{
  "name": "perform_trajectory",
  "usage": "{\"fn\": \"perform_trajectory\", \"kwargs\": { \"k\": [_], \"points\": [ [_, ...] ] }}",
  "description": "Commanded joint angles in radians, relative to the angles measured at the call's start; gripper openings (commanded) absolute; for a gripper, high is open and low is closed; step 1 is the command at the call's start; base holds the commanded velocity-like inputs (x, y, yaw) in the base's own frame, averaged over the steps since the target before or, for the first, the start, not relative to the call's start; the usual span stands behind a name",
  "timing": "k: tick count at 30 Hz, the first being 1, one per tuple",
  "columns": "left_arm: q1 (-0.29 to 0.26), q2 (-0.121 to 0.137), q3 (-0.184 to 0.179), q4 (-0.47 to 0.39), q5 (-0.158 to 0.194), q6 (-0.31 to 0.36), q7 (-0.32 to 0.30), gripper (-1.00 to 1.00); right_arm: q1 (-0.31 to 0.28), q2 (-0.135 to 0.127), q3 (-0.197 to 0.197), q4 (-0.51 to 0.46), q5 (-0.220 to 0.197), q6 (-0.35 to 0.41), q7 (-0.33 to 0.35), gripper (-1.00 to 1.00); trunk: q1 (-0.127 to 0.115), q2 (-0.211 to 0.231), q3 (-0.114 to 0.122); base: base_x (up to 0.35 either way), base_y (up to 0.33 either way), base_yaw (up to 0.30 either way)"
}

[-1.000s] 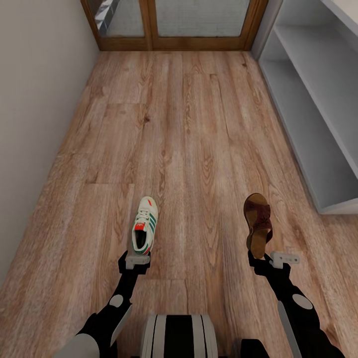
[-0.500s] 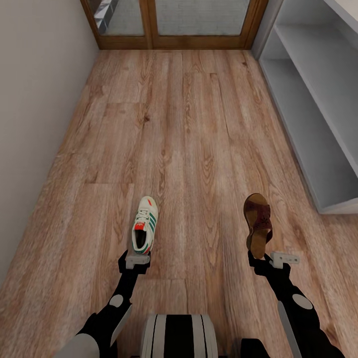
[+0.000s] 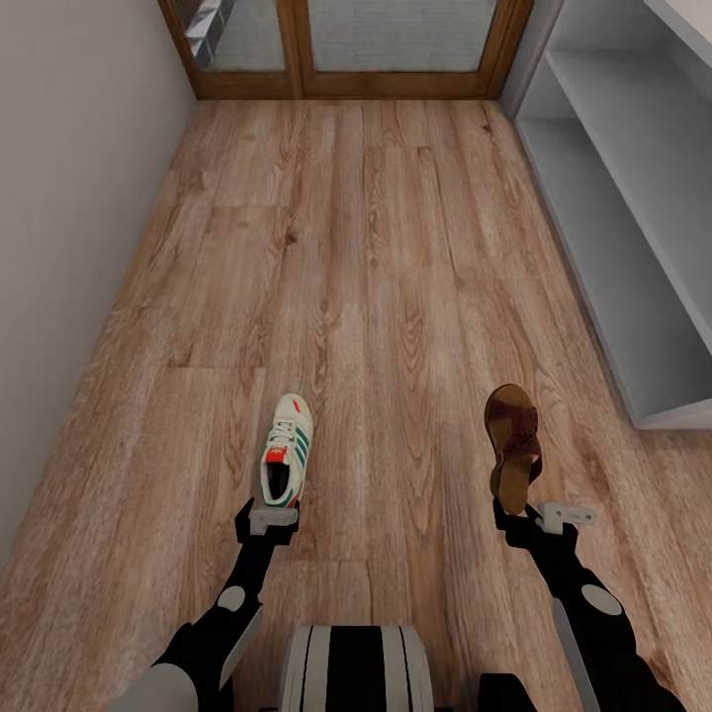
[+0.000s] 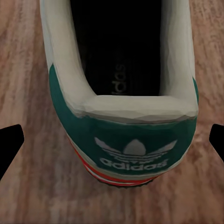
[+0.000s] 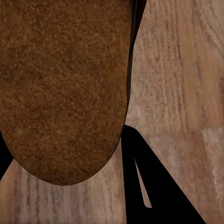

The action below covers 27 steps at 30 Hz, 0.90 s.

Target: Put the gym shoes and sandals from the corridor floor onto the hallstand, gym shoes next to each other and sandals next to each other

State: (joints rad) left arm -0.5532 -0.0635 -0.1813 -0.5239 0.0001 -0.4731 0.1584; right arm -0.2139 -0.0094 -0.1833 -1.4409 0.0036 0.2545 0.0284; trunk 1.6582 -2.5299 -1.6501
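A: Starting with the biggest thing, what spans the scene?

B: The corridor floor, light wood planks, running to a wood-framed door at the far end. On the right stands the white hallstand, its 2 long shelf levels bare.

A: And the arms?

B: 2 dark arms reach forward from the near edge. The left tool is open around the heel of 1 gym shoe, toe pointing far. Its wrist camera shows the green heel tab between 2 black fingertips at either side, so it does not grip the shoe.

A: The right one?

B: The right tool is closed on 1 sandal, heel end gripped, roughly level, tan footbed facing up. Its wrist camera shows the cork-like sole close up beside a black finger.
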Motion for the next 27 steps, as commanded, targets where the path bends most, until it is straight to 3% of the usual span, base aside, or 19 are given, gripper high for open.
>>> {"fn": "perform_trajectory", "kwargs": {
  "k": [1, 6, 10, 27],
  "points": [
    [-0.001, 0.001, -0.006, 0.001, 0.0, -0.003, 0.009, 1.0, 0.0, 0.0, -0.001, -0.001, -0.002, 0.006, 0.001, -1.0, 0.0, 0.0, 0.0, 0.0, 0.0, 0.0],
    [-0.001, 0.001, -0.006, 0.001, 0.0, -0.003, 0.009, 1.0, 0.0, 0.0, -0.001, -0.001, -0.002, 0.006, 0.001, -1.0, 0.0, 0.0, 0.0, 0.0, 0.0, 0.0],
    [-0.001, 0.001, -0.006, 0.001, 0.0, -0.003, 0.009, 1.0, 0.0, 0.0, -0.001, -0.002, -0.002, 0.006, 0.001, -1.0, 0.002, -0.001, -0.016, 0.0, 0.0, 0.0],
    [-0.001, 0.001, -0.006, 0.001, 0.0, -0.003, 0.009, 1.0, 0.0, 0.0, -0.001, -0.002, -0.002, 0.006, 0.001, -1.0, 0.002, -0.001, -0.016, 0.0, 0.0, 0.0]
  ]
}}
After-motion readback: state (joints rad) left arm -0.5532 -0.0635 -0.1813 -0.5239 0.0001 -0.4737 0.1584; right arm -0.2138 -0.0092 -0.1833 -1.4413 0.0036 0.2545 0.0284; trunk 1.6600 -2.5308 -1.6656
